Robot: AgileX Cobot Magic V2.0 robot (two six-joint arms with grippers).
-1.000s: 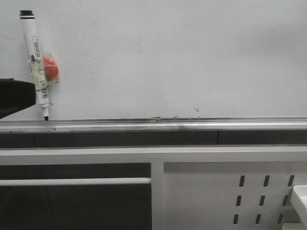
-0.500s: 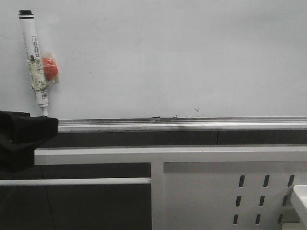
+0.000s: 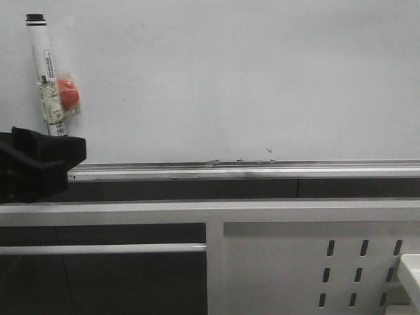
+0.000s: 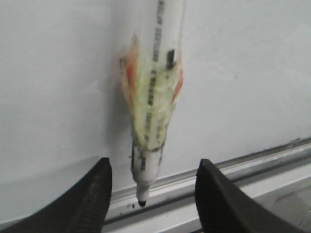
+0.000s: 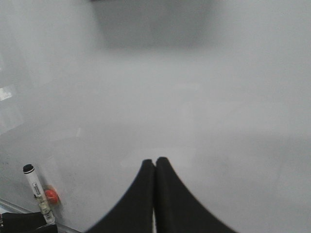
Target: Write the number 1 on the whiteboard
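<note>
The whiteboard [image 3: 249,79] fills the upper front view, with its silver tray rail [image 3: 230,172] below. No number 1 is in view on it. A white marker [image 3: 46,72] with a black cap hangs tip-down at the board's left, taped to a red magnet [image 3: 67,94]. My left gripper [image 3: 39,167] covers the marker's lower end. In the left wrist view that gripper [image 4: 154,164] is open, its fingers apart on either side of the marker [image 4: 153,97] without touching it. My right gripper [image 5: 155,162] is shut on nothing, facing bare board [image 5: 194,97].
Small dark specks [image 3: 269,151] mark the board just above the rail. Below the rail are a white metal panel with oval slots [image 3: 275,262], a white horizontal bar [image 3: 105,249] and a white object's corner [image 3: 410,272] at the lower right.
My left gripper has come in from the left edge and moved down, and now hides the marker's tip in the front view. The marker has stayed in place.
</note>
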